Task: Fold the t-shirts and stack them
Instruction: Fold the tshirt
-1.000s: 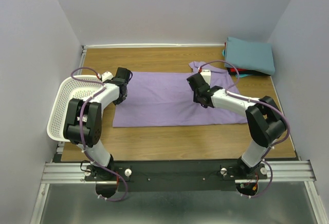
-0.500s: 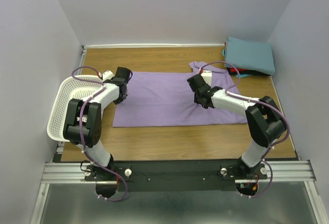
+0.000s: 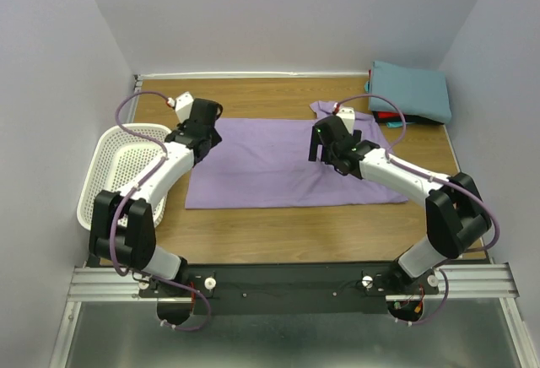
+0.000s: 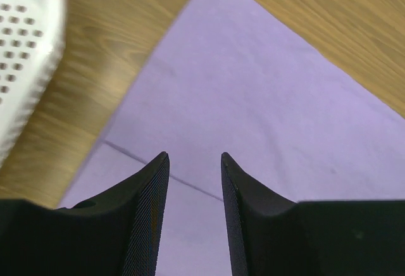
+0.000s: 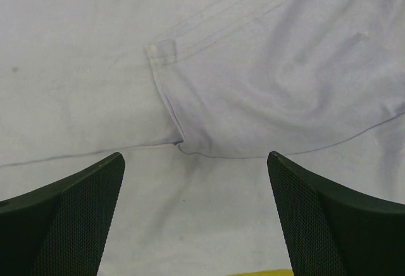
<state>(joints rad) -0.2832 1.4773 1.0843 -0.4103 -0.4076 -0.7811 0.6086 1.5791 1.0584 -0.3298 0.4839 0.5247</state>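
**Item 1: purple shirt**. We list it spread flat across the middle of the table. It forms a long rectangle, with one sleeve sticking out at its far right corner.

- Left gripper: we place it over the shirt's left end, near the far left corner. Its fingers stand a narrow way apart with nothing between them. In the wrist view the cloth lies below the tips and a fold edge runs across under them. The tips do not touch the cloth.
- Right gripper: we place it over the shirt's right part, beside the sleeve. Its fingers are spread wide and hold nothing. In the wrist view a stitched sleeve hem and its corner lie on the cloth ahead, between the two fingers.

**Item 2: teal shirt**. Folded, it sits in the table's far right corner, beyond and to the right of the right gripper and apart from it.

**Item 3: red shirt**. It lies under the teal one, and we see only a strip at the stack's near edge, just beside the purple sleeve.

**Item 4: basket**. White and perforated, it stands at the table's left edge, near the purple shirt's left end. The left arm reaches past its rim.
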